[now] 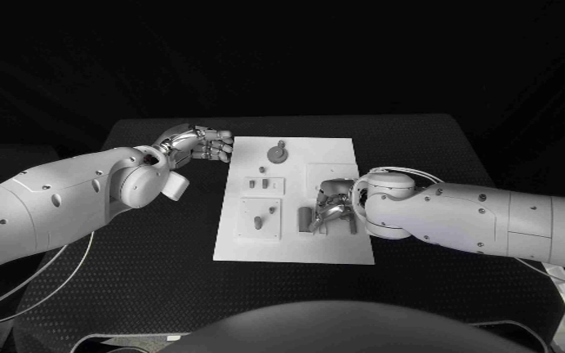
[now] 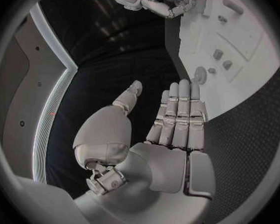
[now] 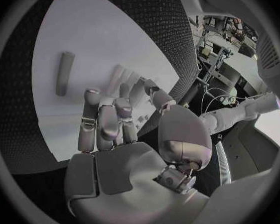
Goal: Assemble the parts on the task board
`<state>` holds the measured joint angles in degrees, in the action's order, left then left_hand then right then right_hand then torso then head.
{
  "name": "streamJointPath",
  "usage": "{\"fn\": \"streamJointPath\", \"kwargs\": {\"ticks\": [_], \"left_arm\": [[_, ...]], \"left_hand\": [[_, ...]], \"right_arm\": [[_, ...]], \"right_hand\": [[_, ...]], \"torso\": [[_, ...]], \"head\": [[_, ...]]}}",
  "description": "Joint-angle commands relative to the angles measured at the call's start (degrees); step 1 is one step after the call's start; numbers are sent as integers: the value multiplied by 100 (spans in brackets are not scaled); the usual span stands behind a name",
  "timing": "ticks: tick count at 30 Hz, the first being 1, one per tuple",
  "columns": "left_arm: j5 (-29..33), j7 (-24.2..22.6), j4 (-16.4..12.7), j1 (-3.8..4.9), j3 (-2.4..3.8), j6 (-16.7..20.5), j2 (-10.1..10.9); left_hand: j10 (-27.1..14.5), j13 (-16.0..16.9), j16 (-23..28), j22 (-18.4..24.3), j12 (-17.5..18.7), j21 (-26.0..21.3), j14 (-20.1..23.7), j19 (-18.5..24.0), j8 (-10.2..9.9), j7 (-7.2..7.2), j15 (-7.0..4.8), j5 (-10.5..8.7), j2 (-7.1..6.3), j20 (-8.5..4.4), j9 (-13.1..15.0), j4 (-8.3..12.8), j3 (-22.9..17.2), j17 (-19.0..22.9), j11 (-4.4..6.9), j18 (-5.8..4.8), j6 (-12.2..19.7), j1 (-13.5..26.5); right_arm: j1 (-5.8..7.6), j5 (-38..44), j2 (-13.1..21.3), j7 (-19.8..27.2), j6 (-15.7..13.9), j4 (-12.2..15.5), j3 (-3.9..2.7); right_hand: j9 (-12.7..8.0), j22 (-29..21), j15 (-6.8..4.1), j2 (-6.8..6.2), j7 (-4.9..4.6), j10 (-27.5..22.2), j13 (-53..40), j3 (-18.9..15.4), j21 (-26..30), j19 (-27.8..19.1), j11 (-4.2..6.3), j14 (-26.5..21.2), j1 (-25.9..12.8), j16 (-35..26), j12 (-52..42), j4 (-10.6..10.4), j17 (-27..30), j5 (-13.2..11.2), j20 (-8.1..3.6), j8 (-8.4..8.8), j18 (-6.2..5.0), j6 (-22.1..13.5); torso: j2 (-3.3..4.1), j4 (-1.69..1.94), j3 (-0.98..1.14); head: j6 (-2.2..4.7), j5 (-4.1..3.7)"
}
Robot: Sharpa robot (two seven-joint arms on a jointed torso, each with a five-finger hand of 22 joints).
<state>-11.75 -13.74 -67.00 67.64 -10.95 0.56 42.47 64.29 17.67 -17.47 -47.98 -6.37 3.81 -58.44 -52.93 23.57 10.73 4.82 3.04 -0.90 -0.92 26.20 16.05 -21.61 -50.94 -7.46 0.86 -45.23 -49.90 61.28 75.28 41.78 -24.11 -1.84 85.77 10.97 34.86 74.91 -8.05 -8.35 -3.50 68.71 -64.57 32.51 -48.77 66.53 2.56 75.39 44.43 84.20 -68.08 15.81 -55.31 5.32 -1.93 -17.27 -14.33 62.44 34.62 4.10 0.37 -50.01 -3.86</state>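
The task board [image 1: 295, 202] is seen mid-table, and several parts already appear seated — a round part [image 1: 277, 154] at the far end, small ones [image 1: 261, 183] in the middle, two [image 1: 258, 223] in the near square. A long part [image 1: 305, 219] lies loose on the board, so work is judged unfinished. The right hand [image 1: 333, 207] is poised over the board just beside it, fingers curled — whether anything is pinched cannot be told. The left hand [image 1: 207, 145] is held flat and empty at the board's far-left edge, nothing blocking.
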Motion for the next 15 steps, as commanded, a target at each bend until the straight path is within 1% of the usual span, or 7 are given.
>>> {"fn": "streamJointPath", "kwargs": {"ticks": [1, 3, 9, 13, 15], "left_arm": [[4, -44, -15, 3, 5, -58, -2], [4, -43, -18, 3, 5, -58, 1], [4, -41, -19, 4, 5, -52, 4], [4, -41, -21, 4, 5, -51, 7], [4, -41, -20, 4, 5, -52, 8]], "left_hand": [[-18, -10, 35, 8, -29, 13, 44, 33, 20, -6, 16, -21, -10, 15, -5, 12, -24, -4, 22, -80, 26, 42], [-18, -10, 35, 8, -30, 13, 45, 33, 20, -6, 17, -21, -10, 15, -6, 12, -24, -4, 22, -80, 26, 42], [-17, -11, 36, 7, -31, 13, 47, 36, 22, -6, 18, -21, -9, 17, -6, 12, -25, -4, 22, -80, 25, 43], [-17, -11, 37, 7, -31, 14, 48, 37, 23, -6, 19, -21, -10, 17, -7, 12, -25, -5, 23, -79, 25, 43], [-17, -11, 37, 7, -32, 14, 48, 38, 23, -6, 19, -21, -10, 18, -7, 13, -25, -5, 23, -79, 24, 42]], "right_arm": [[-1, 333, -7, -55, -58, -18, 0], [-1, 350, -12, -57, -71, -22, 0], [-1, 367, -9, -60, -94, -5, 0], [-1, 338, 19, -20, -98, 6, 0], [-1, 298, 56, 1, -120, 30, 0]], "right_hand": [[8, 112, -24, 83, -23, 42, -15, -41, 21, 31, 1, 26, 24, 17, -23, 29, -16, 2, -6, 8, -67, 35], [9, 113, -25, 144, -22, 50, -25, -60, 19, 31, 2, 29, 22, 22, -27, 39, -25, 2, -5, 7, -67, 40], [10, 113, -26, 223, -20, 58, -35, -100, 17, 30, 4, 29, -10, 28, -29, 38, -32, 1, -3, 7, -67, 45], [9, 113, -26, 221, -20, 59, -37, -111, 17, 28, 4, 26, -19, 27, -29, 40, -25, 1, -2, 9, -67, 43], [8, 113, -26, 198, -21, 54, -33, -126, 18, 25, 3, 20, -34, 24, -22, 41, -14, 1, -1, 11, -67, 42]], "torso": [[1, 0, -2], [2, 0, -2], [0, 1, 1], [0, 1, 0], [1, 1, 1]], "head": [[1, -3], [1, -4], [1, 0], [1, 1], [1, 5]]}}
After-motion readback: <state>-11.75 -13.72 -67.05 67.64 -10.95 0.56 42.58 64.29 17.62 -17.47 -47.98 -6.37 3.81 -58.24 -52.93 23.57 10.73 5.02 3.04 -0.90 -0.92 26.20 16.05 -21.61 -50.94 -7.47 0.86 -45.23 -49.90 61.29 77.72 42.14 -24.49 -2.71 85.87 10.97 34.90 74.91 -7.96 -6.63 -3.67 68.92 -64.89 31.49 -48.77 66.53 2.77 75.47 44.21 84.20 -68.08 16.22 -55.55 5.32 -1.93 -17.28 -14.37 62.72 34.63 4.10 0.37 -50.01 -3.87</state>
